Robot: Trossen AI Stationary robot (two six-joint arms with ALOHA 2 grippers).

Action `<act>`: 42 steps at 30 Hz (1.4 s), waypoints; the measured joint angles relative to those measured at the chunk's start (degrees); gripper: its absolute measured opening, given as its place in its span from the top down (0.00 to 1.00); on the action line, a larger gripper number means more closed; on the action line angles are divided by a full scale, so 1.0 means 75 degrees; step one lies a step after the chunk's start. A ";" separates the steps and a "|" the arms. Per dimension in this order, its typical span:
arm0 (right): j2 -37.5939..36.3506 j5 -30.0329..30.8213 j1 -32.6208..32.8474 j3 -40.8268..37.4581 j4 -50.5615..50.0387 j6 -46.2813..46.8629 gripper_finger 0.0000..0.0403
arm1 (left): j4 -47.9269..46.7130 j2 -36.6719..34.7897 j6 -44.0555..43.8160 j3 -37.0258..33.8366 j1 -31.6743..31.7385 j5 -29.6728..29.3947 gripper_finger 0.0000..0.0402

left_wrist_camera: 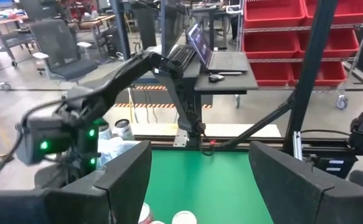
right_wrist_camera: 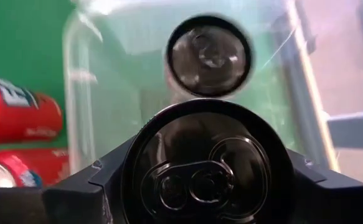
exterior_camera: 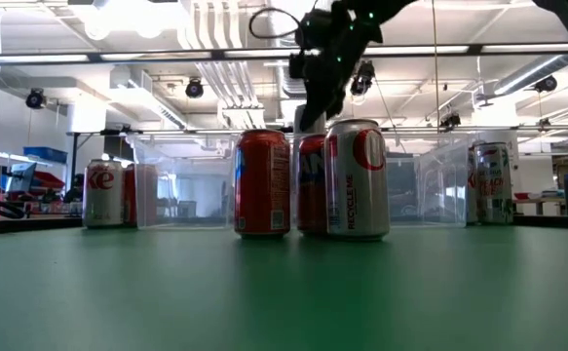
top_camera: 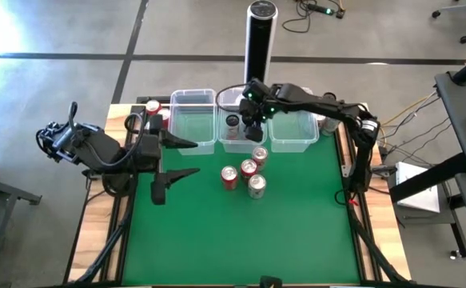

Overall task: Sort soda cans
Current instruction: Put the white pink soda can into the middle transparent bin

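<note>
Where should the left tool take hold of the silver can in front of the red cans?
Probably the silver can by its round side wall, near the top, coming straight down. It stands upright, and red cans crowd its back and left; its front and right sides are free. The left tool is open.
</note>
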 joint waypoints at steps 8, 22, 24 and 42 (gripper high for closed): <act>0.0003 -0.0084 -0.0106 -0.0921 0.0565 -0.0058 0.37 | 0.0086 0.0000 -0.0067 0.0000 0.0156 -0.0008 0.37; 0.0139 -0.0217 -0.0437 -0.1130 0.1257 0.0052 0.34 | 0.0291 0.0022 -0.0114 0.0000 0.0266 -0.0006 0.37; 0.0233 -0.0371 -0.0451 -0.1130 0.1136 0.0130 0.33 | 0.0296 0.0060 -0.0211 0.0000 0.0264 -0.0004 0.37; -0.0083 -0.0280 -0.0396 -0.0742 0.0680 0.0358 0.22 | 0.0290 0.0140 -0.0249 0.0041 0.0264 0.0010 0.37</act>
